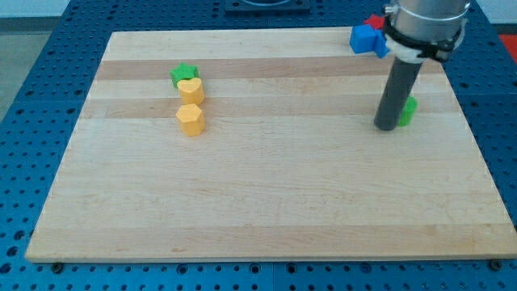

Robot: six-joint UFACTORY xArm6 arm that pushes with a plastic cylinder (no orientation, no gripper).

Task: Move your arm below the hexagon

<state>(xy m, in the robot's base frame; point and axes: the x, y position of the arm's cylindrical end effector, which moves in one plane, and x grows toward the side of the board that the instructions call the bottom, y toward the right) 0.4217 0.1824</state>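
Note:
A yellow hexagon block (191, 119) lies on the wooden board (266, 202) at the view's left of centre. A yellow heart-shaped block (191, 90) sits just above it, touching a green star-shaped block (182, 74). My tip (386, 127) rests on the board far to the view's right of the hexagon, roughly level with it. A green block (409, 111) sits right beside the rod, partly hidden by it.
A blue block (365, 39) and a red block (374, 22) lie near the board's top right edge, partly behind the arm. The board rests on a blue perforated table (48, 97).

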